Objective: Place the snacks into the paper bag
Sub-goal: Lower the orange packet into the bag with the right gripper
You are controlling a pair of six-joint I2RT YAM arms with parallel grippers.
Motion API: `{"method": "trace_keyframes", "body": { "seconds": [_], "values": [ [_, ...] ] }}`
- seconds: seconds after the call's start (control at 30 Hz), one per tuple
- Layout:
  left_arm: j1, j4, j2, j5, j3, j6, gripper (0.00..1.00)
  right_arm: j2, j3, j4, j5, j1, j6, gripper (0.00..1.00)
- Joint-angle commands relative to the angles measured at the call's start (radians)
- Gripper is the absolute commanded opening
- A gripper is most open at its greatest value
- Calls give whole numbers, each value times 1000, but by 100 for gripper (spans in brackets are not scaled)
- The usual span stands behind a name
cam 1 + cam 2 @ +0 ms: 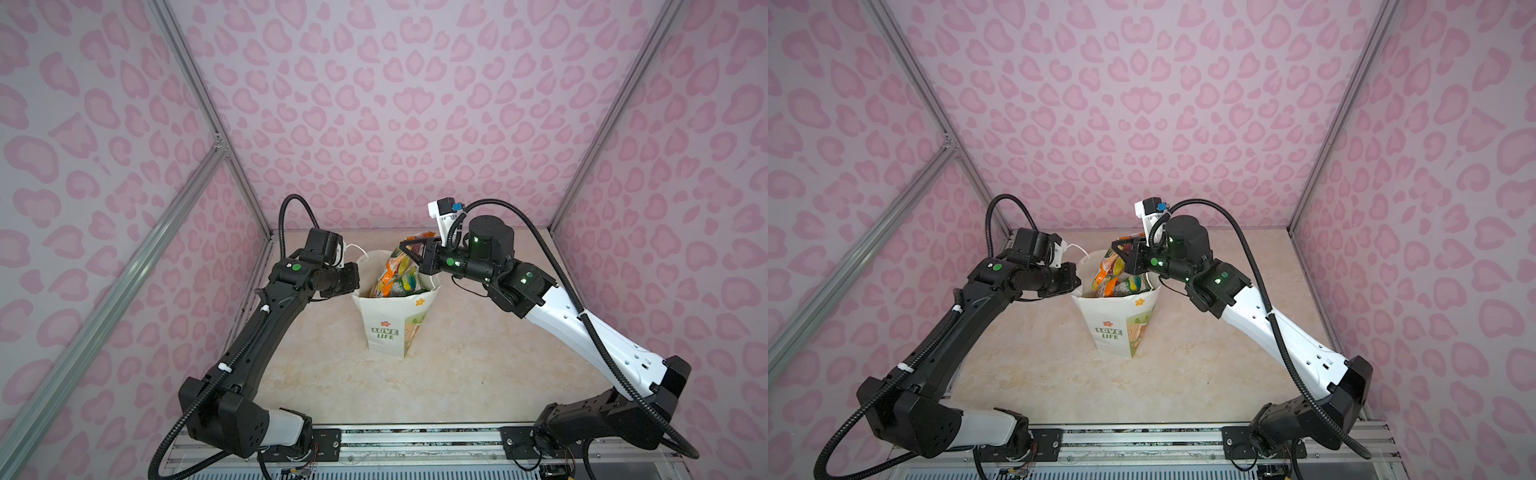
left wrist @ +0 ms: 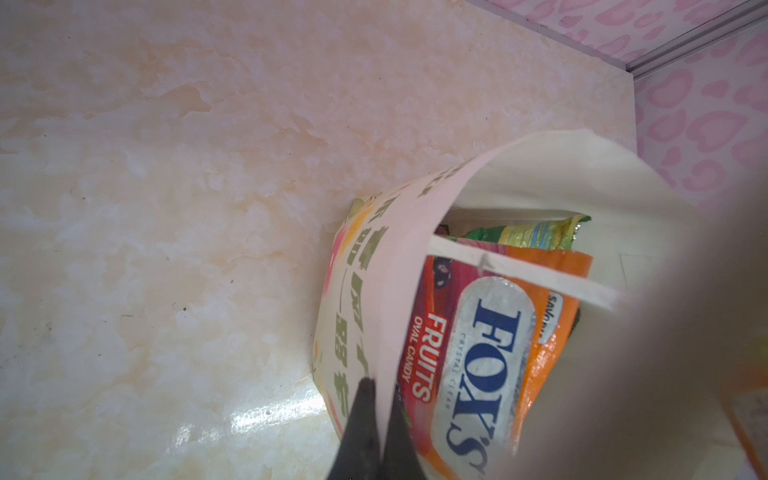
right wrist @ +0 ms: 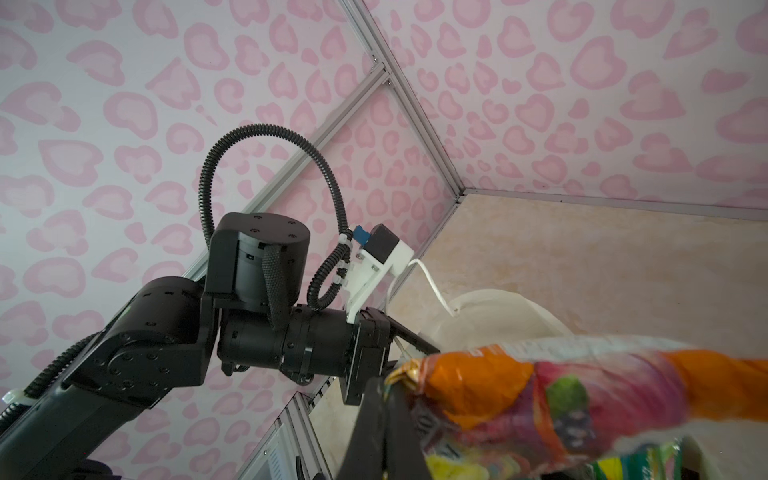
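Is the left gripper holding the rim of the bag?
Yes: the left gripper is shut on the rim of the bag, one finger on each side.

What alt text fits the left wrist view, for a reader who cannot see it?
The left hand pinches the rim of the white paper bag. In the bag's mouth are an orange FOX'S packet and, next to it, a green packet; the marbled table lies beyond.
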Motion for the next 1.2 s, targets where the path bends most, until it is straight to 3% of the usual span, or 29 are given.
{"method": "trace_keyframes", "body": {
  "seconds": [0.0,0.3,0.53,1.17],
  "values": [
    [-1,28,5,20,0,4,4,-16,-21,19,44,11,5,0],
    [0,29,2,20,0,4,4,-23,-110,9,103,20,74,0],
    [0,30,6,24,0,2,4,59,-59,-79,151,20,74,0],
    [-1,29,8,18,0,5,4,253,-1,-46,116,8,115,0]
  ]
}}
